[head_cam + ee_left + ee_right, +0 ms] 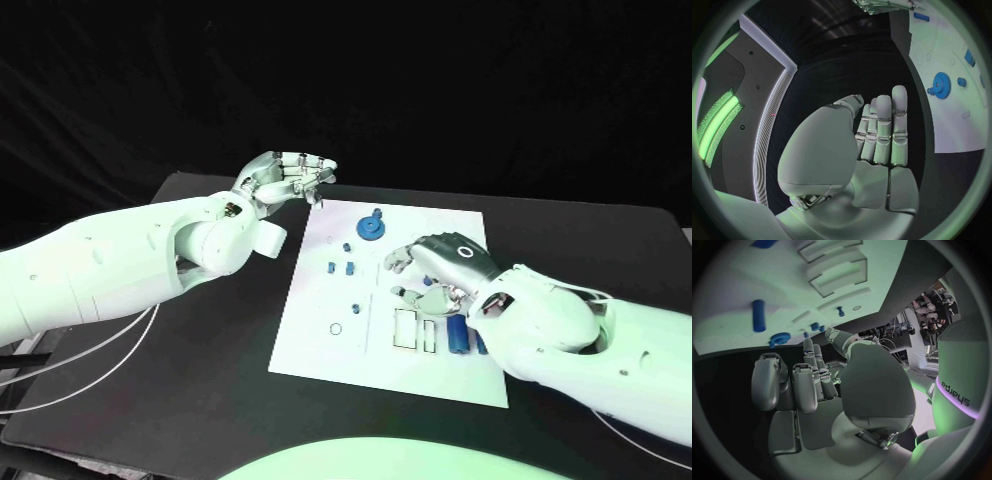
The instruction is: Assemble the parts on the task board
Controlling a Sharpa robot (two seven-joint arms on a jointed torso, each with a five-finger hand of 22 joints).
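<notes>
White housing beside right robot hand (817, 385) reads "edrys"-like lettering, unclear.

I've got both arms up on my feed: smooth, bulbous white shells, the left arm (101, 265) with thin pale cables (87, 365) looping beneath it. The left hand (286, 178) is silver, with segmented fingers (882, 127) banded by metal links. The right hand (440, 262) has a dark back panel, and behind it the right arm (577, 335) carries thin wires.
</notes>
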